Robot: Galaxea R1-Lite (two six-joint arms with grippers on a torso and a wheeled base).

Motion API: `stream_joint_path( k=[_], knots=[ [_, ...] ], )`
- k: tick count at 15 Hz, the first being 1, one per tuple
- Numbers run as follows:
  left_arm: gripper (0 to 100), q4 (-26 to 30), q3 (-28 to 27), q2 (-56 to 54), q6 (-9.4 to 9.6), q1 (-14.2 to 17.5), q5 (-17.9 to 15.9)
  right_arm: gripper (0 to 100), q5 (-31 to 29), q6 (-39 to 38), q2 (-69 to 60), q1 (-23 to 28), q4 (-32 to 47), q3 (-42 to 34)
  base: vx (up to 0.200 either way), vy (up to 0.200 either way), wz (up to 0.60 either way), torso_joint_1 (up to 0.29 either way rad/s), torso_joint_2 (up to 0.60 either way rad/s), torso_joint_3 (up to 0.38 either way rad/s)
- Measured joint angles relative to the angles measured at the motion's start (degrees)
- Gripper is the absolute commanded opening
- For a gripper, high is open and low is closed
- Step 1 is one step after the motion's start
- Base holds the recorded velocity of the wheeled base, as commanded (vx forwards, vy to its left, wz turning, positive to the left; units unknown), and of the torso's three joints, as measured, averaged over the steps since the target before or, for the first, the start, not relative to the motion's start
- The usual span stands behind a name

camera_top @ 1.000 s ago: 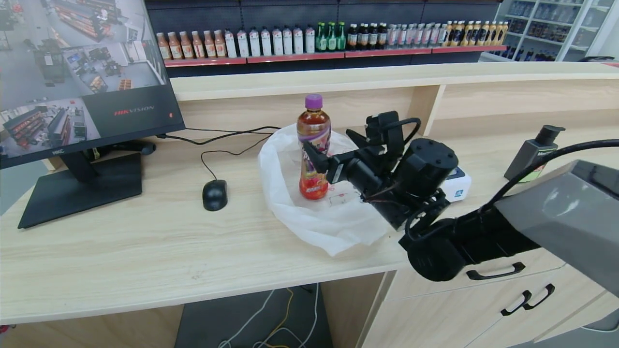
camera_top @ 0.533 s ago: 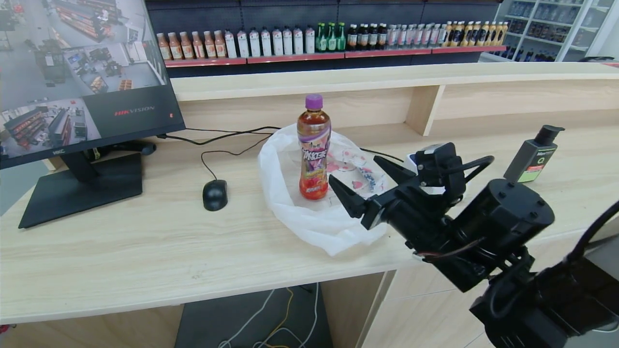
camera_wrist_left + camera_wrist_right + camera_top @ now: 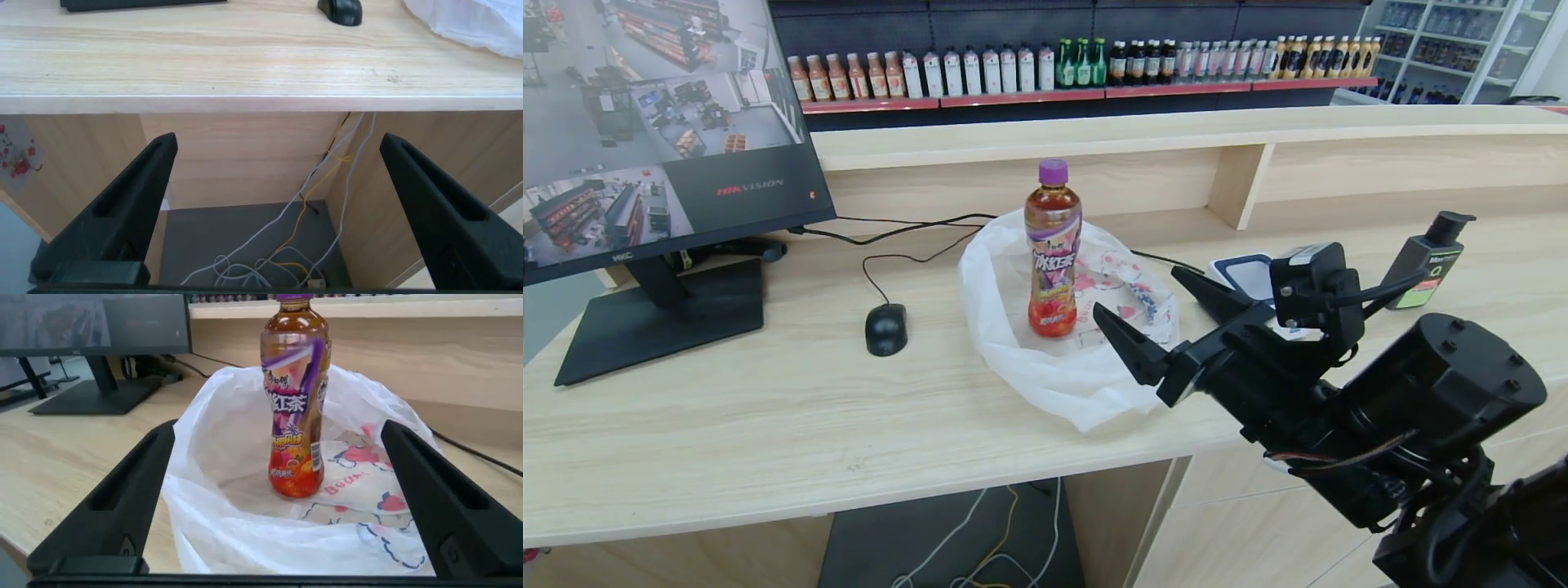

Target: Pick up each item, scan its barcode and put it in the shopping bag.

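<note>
The right gripper (image 3: 1158, 312) has drawn back from the bottle (image 3: 1053, 253), which it flanked a second ago. It now hangs just to the right of the bag (image 3: 1045, 371), over the front edge of the bench (image 3: 768, 416), with its black tapered fingers spread wide and holding nothing. The bottle stays upright inside the bag: clear plastic, amber drink, purple cap, glossy label. The bag is thin, crumpled white plastic with its rim slumped open. The left gripper (image 3: 279, 143), also wide open and empty, sits just off the bench front, left of the bag.

Bottle (image 3: 1053, 249) upright in shopping bag (image 3: 1045, 367)
</note>
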State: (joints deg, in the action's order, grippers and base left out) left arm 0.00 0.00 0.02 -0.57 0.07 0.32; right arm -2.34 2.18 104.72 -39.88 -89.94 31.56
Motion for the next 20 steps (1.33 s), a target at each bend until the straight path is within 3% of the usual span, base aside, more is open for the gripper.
stream_joint_path(
  k=[6, 12, 20],
  knots=[
    [100, 0.0, 0.0, -0.02, -0.21, 0.0, 0.01, 100, -0.04, -1.26, -0.87, -0.78, -0.07, -1.72, -0.2, 0.0, 0.0, 0.001, 0.0, 0.004],
    [100, 0.1, 0.0, -0.02, 0.11, -0.05, 0.01, 100, -0.06, -1.32, -1.07, 0.66, 0.09, -1.61, 0.0, 0.0, 0.0, 0.0, 0.0, 0.0],
    [100, 0.0, 0.0, -0.02, -0.33, 0.0, 0.0, 100, -0.01, -1.32, -1.66, 1.56, 0.0, -2.73, 0.0, -0.2, 0.0, 0.0, 0.0, -0.001]
  ],
)
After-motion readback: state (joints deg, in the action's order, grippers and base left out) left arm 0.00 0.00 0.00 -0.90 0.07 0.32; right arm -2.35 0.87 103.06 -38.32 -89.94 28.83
